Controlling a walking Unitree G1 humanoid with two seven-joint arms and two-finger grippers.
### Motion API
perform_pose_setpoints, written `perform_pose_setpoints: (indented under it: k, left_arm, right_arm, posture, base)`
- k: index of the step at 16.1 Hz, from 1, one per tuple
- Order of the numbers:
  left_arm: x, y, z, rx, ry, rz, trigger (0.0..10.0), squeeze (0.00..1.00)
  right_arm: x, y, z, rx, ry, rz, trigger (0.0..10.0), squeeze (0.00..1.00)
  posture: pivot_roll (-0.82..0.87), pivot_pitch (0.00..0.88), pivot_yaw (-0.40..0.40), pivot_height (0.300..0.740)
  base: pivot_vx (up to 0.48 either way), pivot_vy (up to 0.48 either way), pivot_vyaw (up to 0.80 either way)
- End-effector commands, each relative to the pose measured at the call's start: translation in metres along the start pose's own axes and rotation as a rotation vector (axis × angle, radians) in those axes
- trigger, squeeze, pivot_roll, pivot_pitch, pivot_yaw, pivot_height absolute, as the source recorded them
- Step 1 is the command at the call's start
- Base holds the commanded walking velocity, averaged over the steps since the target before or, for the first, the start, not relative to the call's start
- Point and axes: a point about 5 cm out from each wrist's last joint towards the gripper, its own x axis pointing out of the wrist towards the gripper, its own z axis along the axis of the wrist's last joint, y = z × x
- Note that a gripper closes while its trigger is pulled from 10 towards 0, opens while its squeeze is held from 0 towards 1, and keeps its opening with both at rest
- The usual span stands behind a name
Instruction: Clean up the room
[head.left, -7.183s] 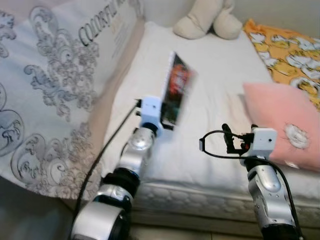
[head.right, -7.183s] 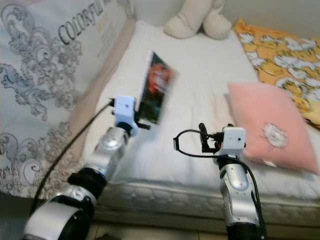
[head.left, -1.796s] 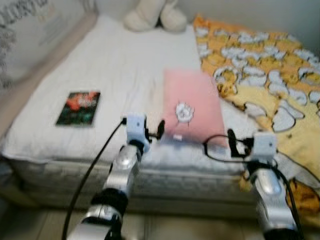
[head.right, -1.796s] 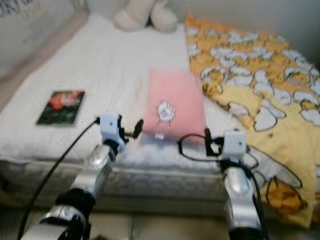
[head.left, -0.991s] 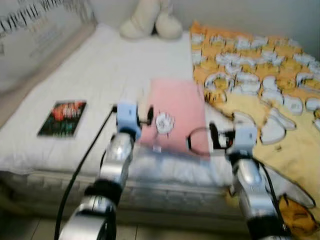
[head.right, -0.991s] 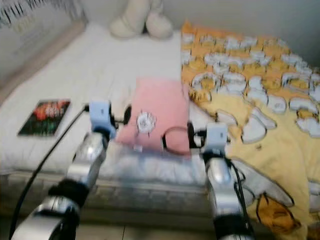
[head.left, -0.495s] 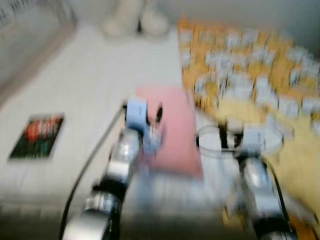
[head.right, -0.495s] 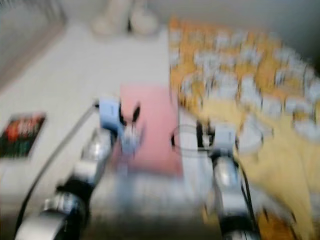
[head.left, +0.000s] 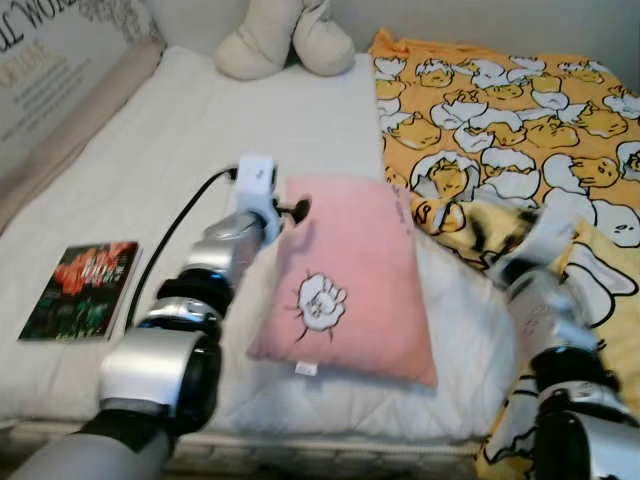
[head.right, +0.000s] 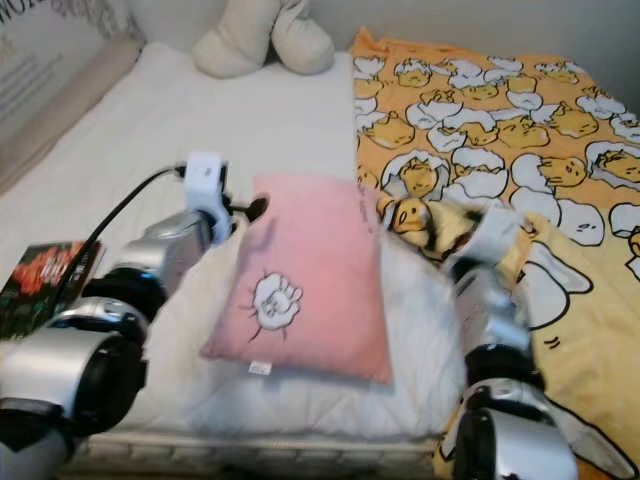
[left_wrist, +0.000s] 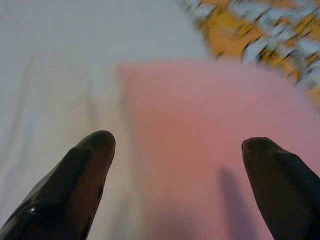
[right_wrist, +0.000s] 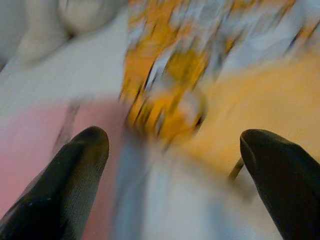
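While the pink pillow (head.left: 350, 275) lies flat on the white bed (head.left: 150, 150), the left hand (head.left: 290, 210) sits at the pillow's top left corner. In the left wrist view its two black fingers (left_wrist: 85, 170) are spread wide apart, with nothing between them, and the pillow shows just ahead. The right hand (right_wrist: 170, 165) is at the right side of the pillow, over the yellow blanket (head.left: 520, 110), and its fingers (right_wrist: 75, 170) are spread wide too, empty. A book (head.left: 80, 290) lies on the bed, well to the left. A soft toy (head.left: 285, 35) rests at the far end of the bed.
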Motion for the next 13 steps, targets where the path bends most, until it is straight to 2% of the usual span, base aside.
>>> perform_pose_setpoints:
  k: [1, 3, 4, 5, 7, 8, 9, 10, 12, 13]
  left_arm:
    - [-0.003, 0.01, 0.007, -0.002, 0.014, -0.003, 10.0, 0.0]
    - [-0.005, 0.014, 0.002, -0.035, 0.071, -0.033, 10.0, 0.0]
    - [-0.004, 0.01, -0.002, -0.079, 0.088, -0.058, 10.0, 0.0]
    - [-0.001, -0.002, -0.008, -0.131, 0.105, -0.109, 10.0, 0.0]
    - [0.005, -0.034, -0.011, -0.201, 0.091, -0.228, 10.0, 0.0]
    - [0.007, -0.045, -0.014, -0.196, 0.095, -0.251, 10.0, 0.0]
    - [0.01, -0.064, -0.025, -0.18, 0.119, -0.284, 10.0, 0.0]
    - [0.01, -0.074, -0.034, -0.171, 0.144, -0.302, 10.0, 0.0]
    - [0.009, -0.083, -0.055, -0.113, 0.21, -0.287, 10.0, 0.0]
    - [0.008, -0.079, -0.066, -0.047, 0.245, -0.239, 10.0, 0.0]
  right_arm:
    - [0.002, 0.008, -0.004, 0.061, 0.034, 0.058, 10.0, 0.0]
    - [0.002, 0.013, -0.021, 0.146, 0.112, 0.086, 10.0, 0.0]
    - [0.003, 0.016, -0.028, 0.167, 0.136, 0.099, 10.0, 0.0]
    - [0.004, 0.022, -0.036, 0.191, 0.157, 0.106, 10.0, 0.0]
    - [0.004, 0.032, -0.05, 0.177, 0.192, 0.113, 10.0, 0.0]
    - [0.004, 0.035, -0.053, 0.169, 0.2, 0.113, 10.0, 0.0]
    - [0.005, 0.038, -0.055, 0.168, 0.21, 0.11, 10.0, 0.0]
    - [0.005, 0.039, -0.057, 0.169, 0.213, 0.106, 10.0, 0.0]
    - [0.005, 0.038, -0.06, 0.16, 0.224, 0.092, 10.0, 0.0]
    - [0.005, 0.036, -0.06, 0.158, 0.226, 0.078, 10.0, 0.0]
  posture:
    - [0.06, 0.017, 0.063, 0.74]
    - [0.06, 0.072, 0.065, 0.74]
    - [0.06, 0.094, 0.068, 0.74]
    - [0.05, 0.12, 0.073, 0.74]
    - [0.06, 0.152, 0.077, 0.74]
    - [0.07, 0.157, 0.075, 0.74]
    - [0.06, 0.16, 0.074, 0.74]
    - [0.06, 0.158, 0.073, 0.74]
    - [0.04, 0.155, 0.073, 0.74]
    - [0.03, 0.156, 0.075, 0.74]
  base:
    - [0.0, 0.0, 0.0]
    - [0.0, 0.0, 0.0]
    - [0.0, 0.0, 0.0]
    - [0.0, 0.0, 0.0]
    - [0.0, 0.0, 0.0]
    - [0.0, 0.0, 0.0]
    - [0.0, 0.0, 0.0]
    - [0.0, 0.0, 0.0]
    - [0.0, 0.0, 0.0]
    - [0.0, 0.0, 0.0]
